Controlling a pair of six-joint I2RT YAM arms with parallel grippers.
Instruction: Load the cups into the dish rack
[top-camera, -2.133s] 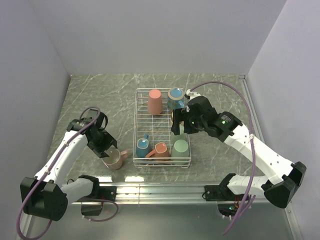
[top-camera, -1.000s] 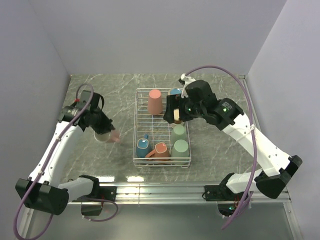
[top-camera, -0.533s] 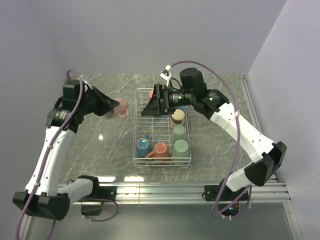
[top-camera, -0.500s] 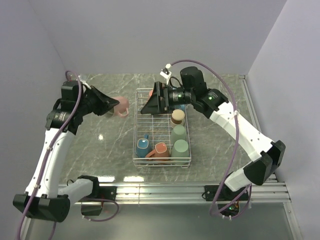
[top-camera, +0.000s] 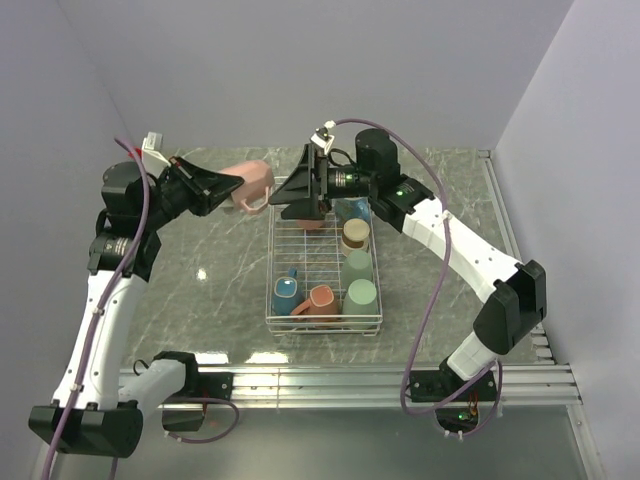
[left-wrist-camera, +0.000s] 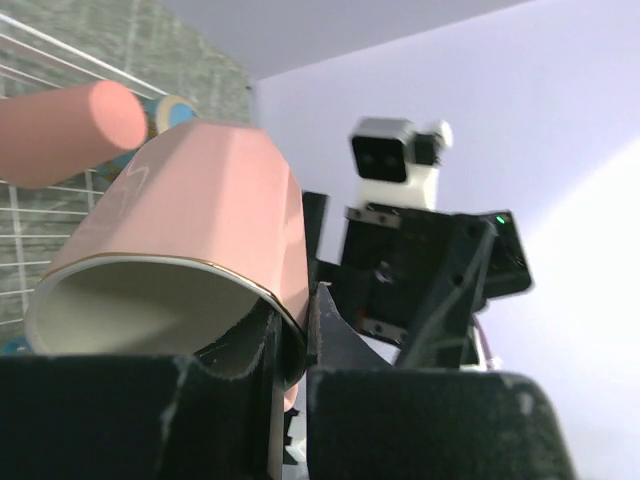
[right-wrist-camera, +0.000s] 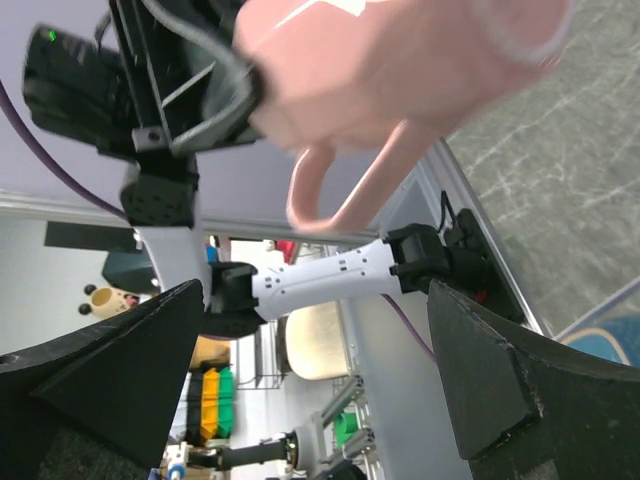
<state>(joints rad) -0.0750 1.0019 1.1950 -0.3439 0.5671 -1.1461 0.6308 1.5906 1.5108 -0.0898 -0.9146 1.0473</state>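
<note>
Left gripper (top-camera: 228, 186): raised high above the grey marbled tabletop (top-camera: 200, 250), its fingers pinched on the rim of a salmon pink mug (top-camera: 256, 177), 1 finger inside the mouth and 1 outside.
Salmon pink mug: in the air, tipped on its side, mouth toward the left gripper and base toward the rack; its handle hung down on the near side. It sat just left of the rack's far-left corner, clear of the table and not in the rack.
Right gripper (top-camera: 291, 195): held up over the far-left end of the rack, fingers spread wide and turned toward the held mug, touching nothing. In the right wrist view the mug and its handle filled the upper part of the gap between the 2 fingers.
Dish rack (top-camera: 310, 258): white wire basket at the middle of the table, long side running away from the arms.
Rack, far end: a salmon pink cup (top-camera: 312, 223) and a teal blue cup (top-camera: 351, 208), both partly hidden behind the right gripper.
Rack, right column: a cream cup (top-camera: 355, 235), then 2 mint green cups (top-camera: 358, 264), base up.
Rack, near-left corner: a teal blue cup with its mouth up (top-camera: 286, 291), and beside it a salmon cup lying on its side (top-camera: 321, 300).
</note>
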